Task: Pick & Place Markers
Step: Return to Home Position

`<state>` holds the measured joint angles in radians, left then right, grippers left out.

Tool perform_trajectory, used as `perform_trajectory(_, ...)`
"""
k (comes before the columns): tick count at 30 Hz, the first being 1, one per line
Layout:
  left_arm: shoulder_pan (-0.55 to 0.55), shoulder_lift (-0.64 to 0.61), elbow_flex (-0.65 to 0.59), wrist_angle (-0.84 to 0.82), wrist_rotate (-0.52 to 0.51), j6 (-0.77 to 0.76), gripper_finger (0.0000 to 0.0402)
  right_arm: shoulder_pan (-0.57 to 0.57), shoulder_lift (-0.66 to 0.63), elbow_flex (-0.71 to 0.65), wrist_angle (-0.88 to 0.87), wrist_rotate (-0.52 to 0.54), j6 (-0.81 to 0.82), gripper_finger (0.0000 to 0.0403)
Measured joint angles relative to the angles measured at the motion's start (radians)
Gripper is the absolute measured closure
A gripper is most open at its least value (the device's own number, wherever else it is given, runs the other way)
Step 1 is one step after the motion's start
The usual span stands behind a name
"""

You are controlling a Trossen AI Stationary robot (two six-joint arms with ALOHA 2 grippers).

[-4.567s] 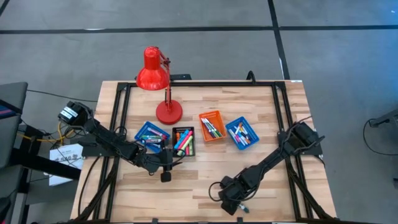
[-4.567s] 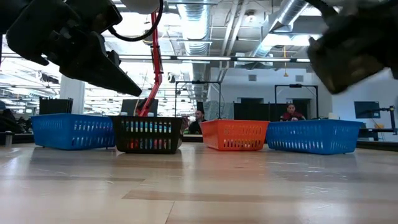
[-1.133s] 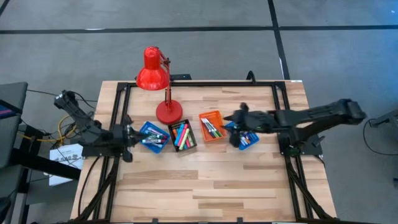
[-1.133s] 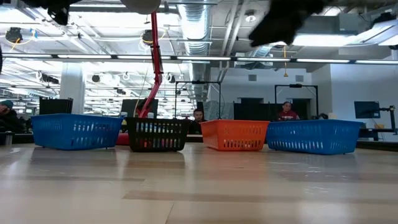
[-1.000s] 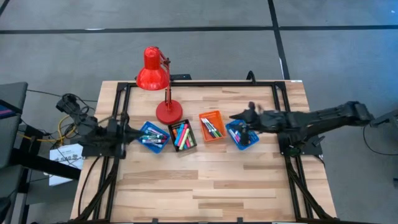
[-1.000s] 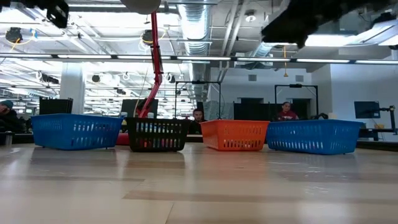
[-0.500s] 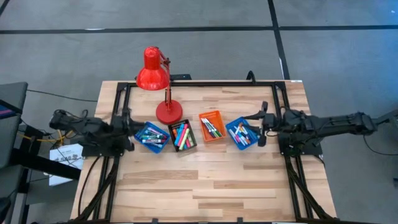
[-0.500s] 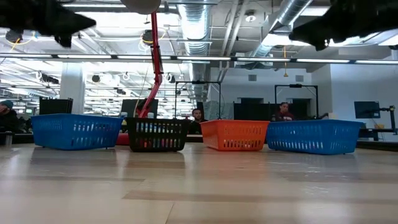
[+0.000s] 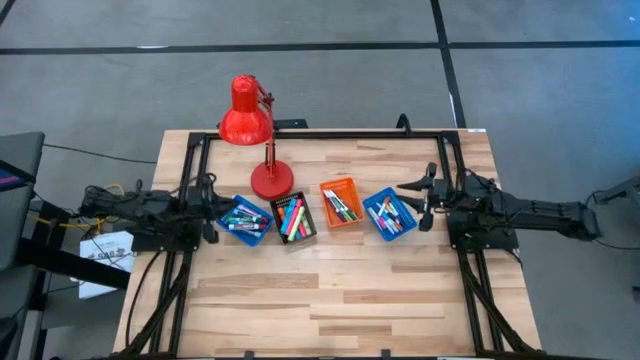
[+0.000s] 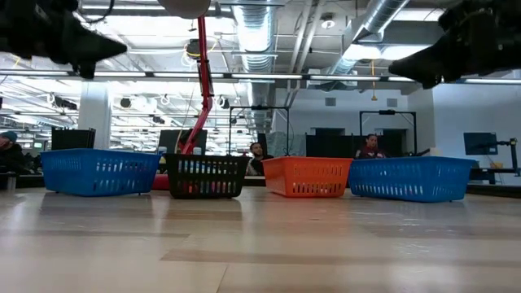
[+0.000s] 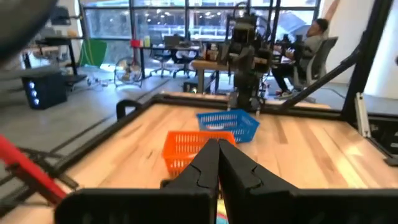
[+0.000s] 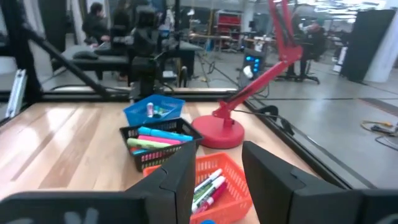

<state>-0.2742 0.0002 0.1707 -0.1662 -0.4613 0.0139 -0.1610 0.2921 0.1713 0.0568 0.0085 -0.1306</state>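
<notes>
Now: markers (image 9: 293, 220) lie in four trays in a row mid-table: left blue tray (image 9: 226, 210), black tray (image 9: 295, 206), orange tray (image 9: 337, 183), right blue tray (image 9: 378, 194). Left gripper (image 9: 207, 226) just beside left blue tray, jaws closed, empty. Right gripper (image 9: 424, 205) just beside right blue tray, jaws apart, empty.

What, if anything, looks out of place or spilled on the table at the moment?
Nothing stands out. The markers all lie inside the four baskets, none loose on the table; the lamp stands upright. The left hand and right hand sit at the table's sides.
</notes>
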Motion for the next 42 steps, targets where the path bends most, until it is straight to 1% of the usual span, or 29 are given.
perform_trajectory(2,0.010,0.000,-0.035,0.029,0.003,-0.021,0.0396,-0.025,-0.033,-0.019,-0.003,-0.010,0.014,0.0283)
perform_trajectory(6,0.023,0.000,-0.115,0.153,0.047,-0.045,0.0396,-0.056,-0.099,-0.072,0.007,-0.050,0.035,0.0284)
perform_trajectory(9,0.029,0.000,-0.162,0.228,0.053,-0.046,0.0396,-0.070,-0.151,-0.121,0.008,-0.065,0.034,0.0285)
perform_trajectory(12,0.036,0.005,-0.165,0.246,0.063,-0.063,0.0396,-0.087,-0.208,-0.159,0.012,-0.062,0.028,0.0285)
perform_trajectory(17,0.035,0.005,-0.165,0.248,0.070,-0.077,0.0396,-0.095,-0.275,-0.163,-0.031,-0.084,0.019,0.0285)
perform_trajectory(20,0.035,0.006,-0.165,0.252,0.069,-0.098,0.0396,-0.083,-0.281,-0.163,-0.026,-0.114,0.018,0.0285)
perform_trajectory(24,0.035,0.006,-0.165,0.255,0.070,-0.175,0.0396,-0.073,-0.280,-0.164,-0.026,-0.114,0.033,0.0285)
perform_trajectory(42,0.035,0.006,-0.165,0.259,0.070,-0.176,0.0396,-0.073,-0.280,-0.165,-0.026,-0.113,0.034,0.0285)
